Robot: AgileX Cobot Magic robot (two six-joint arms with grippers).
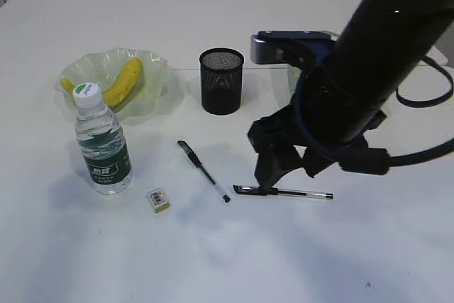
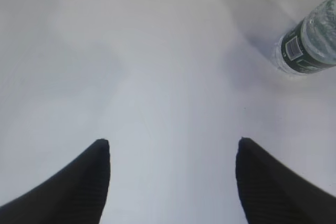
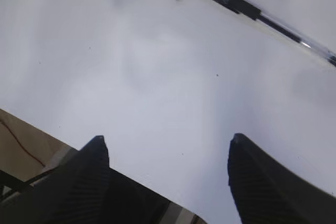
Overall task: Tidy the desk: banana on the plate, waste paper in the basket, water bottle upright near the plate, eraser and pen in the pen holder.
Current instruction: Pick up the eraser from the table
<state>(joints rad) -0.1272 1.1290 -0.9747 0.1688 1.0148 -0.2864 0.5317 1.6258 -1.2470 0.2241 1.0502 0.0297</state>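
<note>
While both grippers hang spread and empty, the right gripper (image 1: 273,175) hovers over 1 pen (image 1: 284,192), the banana (image 1: 122,81) lies in the plate (image 1: 159,69) at 10 o'clock, and the water bottle (image 1: 103,147) stands upright.

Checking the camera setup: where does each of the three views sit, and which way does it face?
Exterior: raised in front of the desk, looking down at a slant; the right arm and right gripper show.
Left wrist: on the left arm, facing down at bare desk and the water bottle; open left gripper fingertips show.
Right wrist: on the right arm, facing down near the desk edge; open gripper fingertips and a pen.
Shared: the bottle and that pen also appear in the exterior view.
</note>
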